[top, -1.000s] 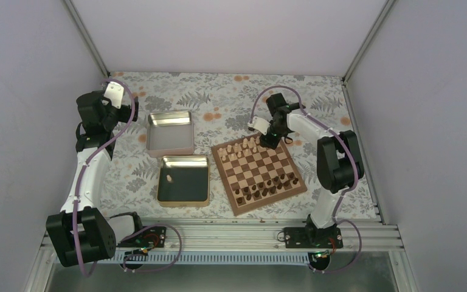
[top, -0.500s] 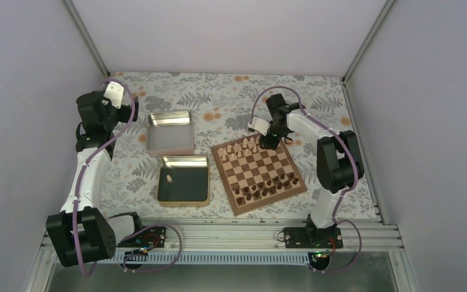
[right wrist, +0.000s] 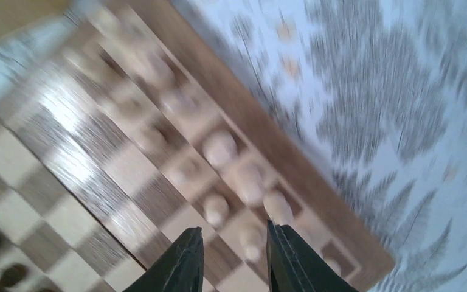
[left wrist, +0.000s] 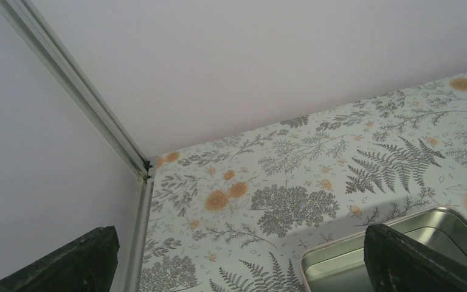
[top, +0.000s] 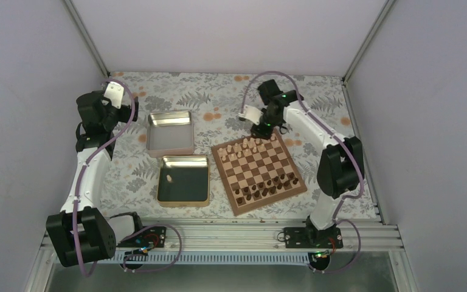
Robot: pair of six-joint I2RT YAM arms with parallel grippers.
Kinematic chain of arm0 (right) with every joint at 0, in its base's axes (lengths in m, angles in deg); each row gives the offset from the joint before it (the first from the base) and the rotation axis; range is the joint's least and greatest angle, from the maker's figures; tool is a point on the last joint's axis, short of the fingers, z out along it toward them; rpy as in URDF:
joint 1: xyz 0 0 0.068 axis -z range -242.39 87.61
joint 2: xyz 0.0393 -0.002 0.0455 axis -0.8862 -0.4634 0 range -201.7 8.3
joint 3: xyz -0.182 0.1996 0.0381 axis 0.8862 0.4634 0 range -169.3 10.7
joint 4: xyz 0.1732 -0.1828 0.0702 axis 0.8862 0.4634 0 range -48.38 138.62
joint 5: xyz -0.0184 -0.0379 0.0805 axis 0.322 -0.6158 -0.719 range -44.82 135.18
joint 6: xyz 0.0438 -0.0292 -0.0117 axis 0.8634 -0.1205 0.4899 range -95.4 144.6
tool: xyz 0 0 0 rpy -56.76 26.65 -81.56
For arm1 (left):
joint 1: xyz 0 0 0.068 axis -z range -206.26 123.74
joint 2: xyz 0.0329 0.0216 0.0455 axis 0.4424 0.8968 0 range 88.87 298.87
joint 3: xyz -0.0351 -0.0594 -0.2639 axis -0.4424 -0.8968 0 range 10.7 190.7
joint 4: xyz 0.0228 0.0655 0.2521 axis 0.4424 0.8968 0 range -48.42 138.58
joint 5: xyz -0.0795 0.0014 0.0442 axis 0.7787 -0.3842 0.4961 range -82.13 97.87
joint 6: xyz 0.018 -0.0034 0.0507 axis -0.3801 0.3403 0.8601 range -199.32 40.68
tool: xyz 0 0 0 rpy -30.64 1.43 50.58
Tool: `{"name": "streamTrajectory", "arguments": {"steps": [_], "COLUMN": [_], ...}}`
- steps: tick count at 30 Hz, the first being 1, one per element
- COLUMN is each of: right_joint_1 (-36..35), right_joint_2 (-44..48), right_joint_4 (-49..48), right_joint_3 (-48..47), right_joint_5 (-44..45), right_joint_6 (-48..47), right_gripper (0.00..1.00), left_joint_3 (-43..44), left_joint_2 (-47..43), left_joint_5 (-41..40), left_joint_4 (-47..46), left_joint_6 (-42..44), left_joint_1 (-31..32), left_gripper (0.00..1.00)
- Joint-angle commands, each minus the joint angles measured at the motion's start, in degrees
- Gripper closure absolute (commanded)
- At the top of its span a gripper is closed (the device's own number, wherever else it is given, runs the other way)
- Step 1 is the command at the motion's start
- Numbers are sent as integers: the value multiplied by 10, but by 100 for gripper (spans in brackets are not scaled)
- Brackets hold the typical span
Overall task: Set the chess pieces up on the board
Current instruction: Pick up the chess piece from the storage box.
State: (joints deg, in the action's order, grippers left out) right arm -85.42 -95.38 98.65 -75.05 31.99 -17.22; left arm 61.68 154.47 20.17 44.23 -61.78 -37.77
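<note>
The board (top: 272, 201) lies angled right of centre. Pale chess pieces (top: 243, 148) stand in its two far rows, dark brown ones (top: 267, 184) in its near rows. One more pale piece (top: 169, 179) lies in the nearer tin (top: 204, 180). My right gripper (top: 261, 129) hovers over the board's far edge. In the blurred right wrist view it (right wrist: 234, 243) is open and holds nothing, with pale pieces (right wrist: 246, 182) on the squares below. My left gripper (top: 100, 112) is raised at the far left, wide open and empty (left wrist: 237, 267).
A second, empty metal tin (top: 170, 149) sits behind the first; its corner shows in the left wrist view (left wrist: 340, 261). White enclosure walls and metal posts bound the flowered table cover on three sides.
My right gripper has moved back and left, off the board's far right corner toward its far edge, and is still moving. The left arm has not moved.
</note>
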Motion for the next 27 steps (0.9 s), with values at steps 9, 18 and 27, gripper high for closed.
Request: {"name": "streamTrajectory", "arguments": {"steps": [9,18,27], "right_joint_1": [-341,-417,-424], "right_joint_2": [-72,-209,-289], "right_joint_4": [-5,-51,-58], "right_joint_3": [-185,-257,-326], "right_joint_5": [-20,2,27], "right_joint_6": [16,7,5], "right_gripper": [64,64,60], "left_joint_3": [5,15,13], "left_joint_2": [-17,-1,-3], "left_joint_5": [-17,-61,-54], "left_joint_4": [-4,-2,-1], "left_joint_6": [0,0,0], "left_joint_1": [-7,-12,-15], "left_gripper": [0,0,0]}}
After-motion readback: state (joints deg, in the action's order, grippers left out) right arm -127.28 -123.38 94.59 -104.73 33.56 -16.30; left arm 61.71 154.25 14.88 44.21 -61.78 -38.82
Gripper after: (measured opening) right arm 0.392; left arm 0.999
